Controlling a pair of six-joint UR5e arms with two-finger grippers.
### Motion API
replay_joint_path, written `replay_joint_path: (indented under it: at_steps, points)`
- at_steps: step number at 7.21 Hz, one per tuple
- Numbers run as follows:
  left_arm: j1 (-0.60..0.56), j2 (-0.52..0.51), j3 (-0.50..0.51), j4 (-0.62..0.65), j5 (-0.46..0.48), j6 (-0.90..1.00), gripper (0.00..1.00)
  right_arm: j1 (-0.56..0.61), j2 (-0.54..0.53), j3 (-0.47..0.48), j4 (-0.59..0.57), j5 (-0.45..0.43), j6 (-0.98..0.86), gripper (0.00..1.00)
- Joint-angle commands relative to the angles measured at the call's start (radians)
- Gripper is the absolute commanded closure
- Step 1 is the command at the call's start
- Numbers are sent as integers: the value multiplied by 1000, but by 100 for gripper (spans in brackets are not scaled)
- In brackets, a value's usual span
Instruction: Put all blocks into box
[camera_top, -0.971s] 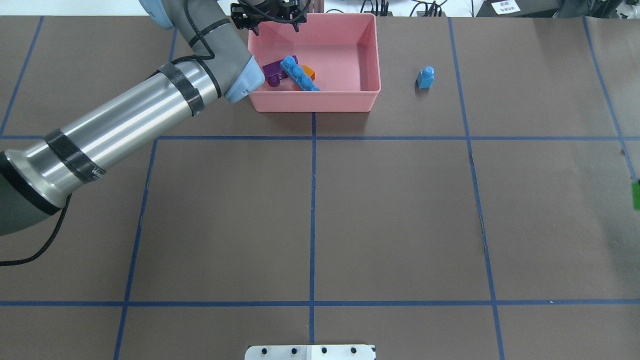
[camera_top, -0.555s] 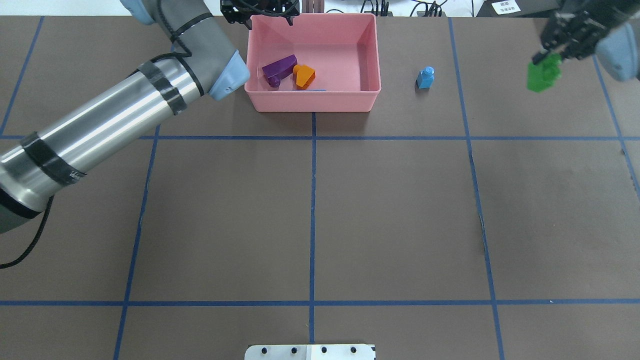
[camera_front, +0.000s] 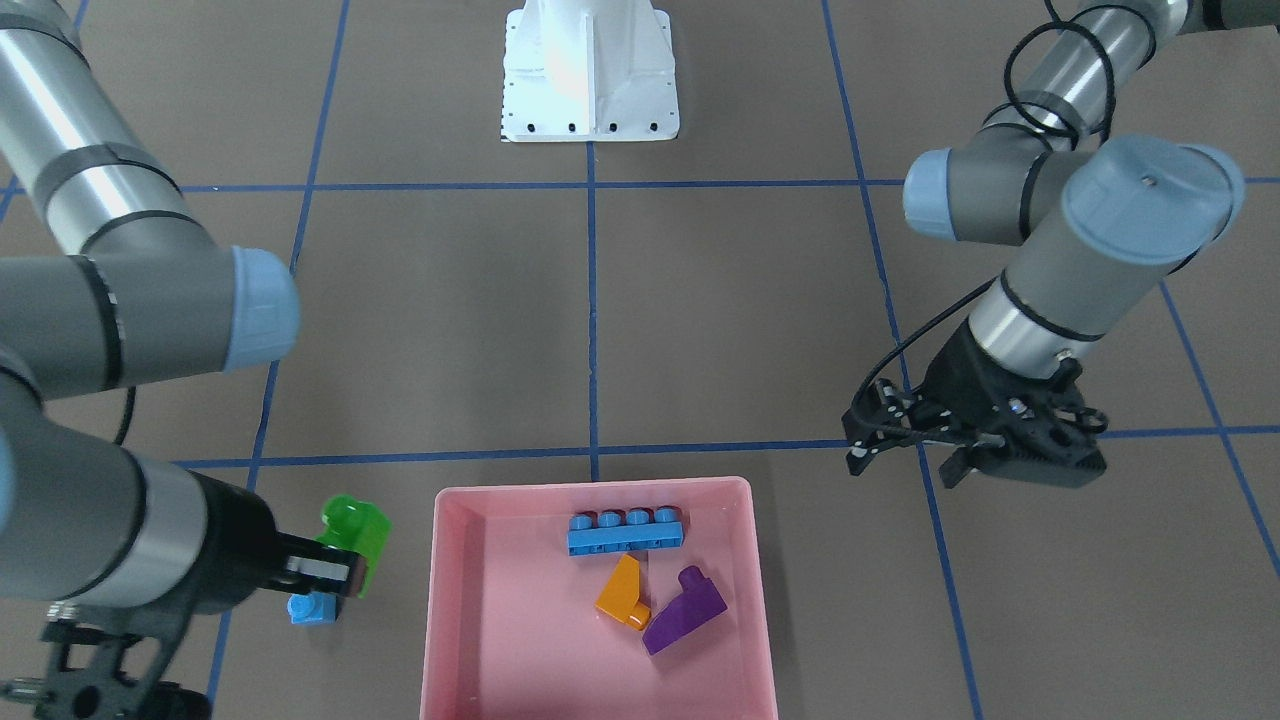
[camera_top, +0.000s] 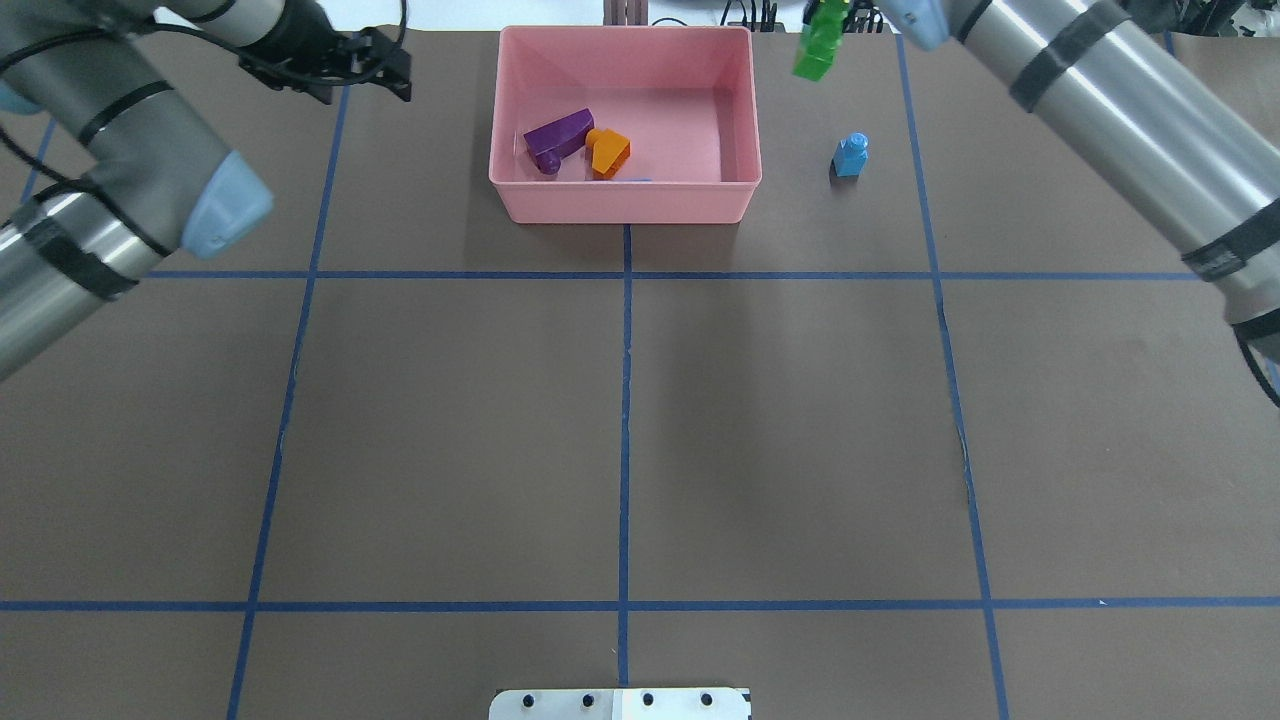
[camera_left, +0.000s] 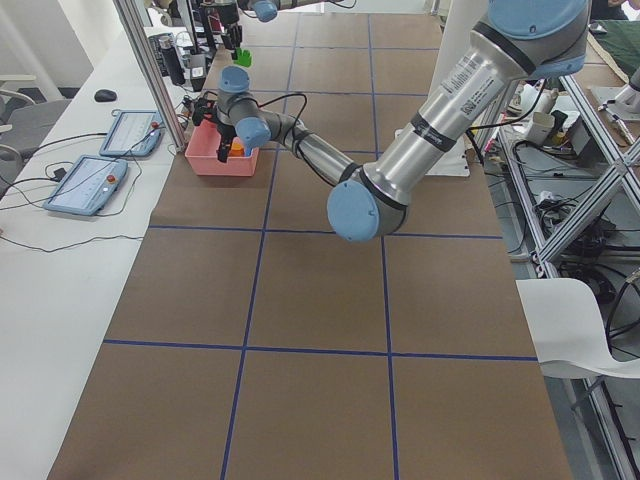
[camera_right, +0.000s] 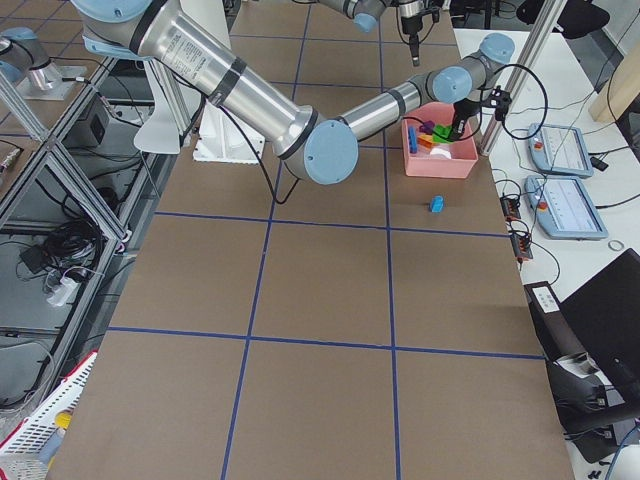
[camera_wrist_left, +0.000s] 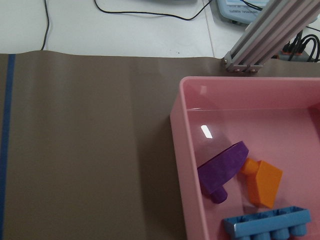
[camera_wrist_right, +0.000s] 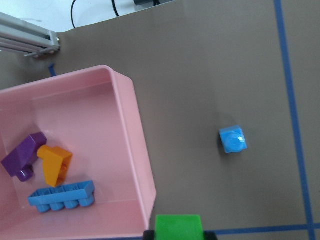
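The pink box (camera_top: 625, 205) stands at the far middle of the table. In it lie the purple sloped brick (camera_top: 558, 135), the orange sloped brick (camera_top: 607, 150) and the long blue brick (camera_front: 627, 532). The tiny blue brick (camera_top: 850, 155) stands on the table right of the box. My right gripper (camera_front: 335, 572) is shut on the green brick (camera_top: 822, 42) and holds it in the air just outside the box's right side, over the tiny blue brick (camera_front: 312, 607). My left gripper (camera_front: 915, 462) is open and empty, left of the box.
The white robot base (camera_front: 588, 70) sits at the near middle edge. An aluminium post (camera_wrist_left: 265, 40) stands just behind the box's far side. Tablets (camera_left: 100, 170) and cables lie past the table's far edge.
The long blue brick has dropped flat into the box and my left gripper has drawn away to the left. My right arm has come in from the right, carrying the green brick close to the box.
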Motion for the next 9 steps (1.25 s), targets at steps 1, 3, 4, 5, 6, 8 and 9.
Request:
replay_joint_path:
  at_steps: [1,3,4,5,6,8,9]
  points:
    - [-48,216,-163,27,-25,142,0,-149,176,-281,287,-257,229,100]
    - [-57,314,-225,27,-23,176,0,-211,183,-307,329,-361,231,1]
    - [-56,344,-248,27,-23,178,0,-194,178,-301,329,-335,217,0]
    - [-57,363,-257,26,-23,180,0,-132,163,-301,323,-251,149,0]
    - [-57,390,-276,27,-23,205,0,-52,126,-292,296,-145,58,0]
    - [-72,426,-322,120,-35,236,0,-35,-22,-227,279,-141,-107,0]
    - [-104,447,-384,242,-57,329,0,-44,-67,-226,286,-153,-123,0]
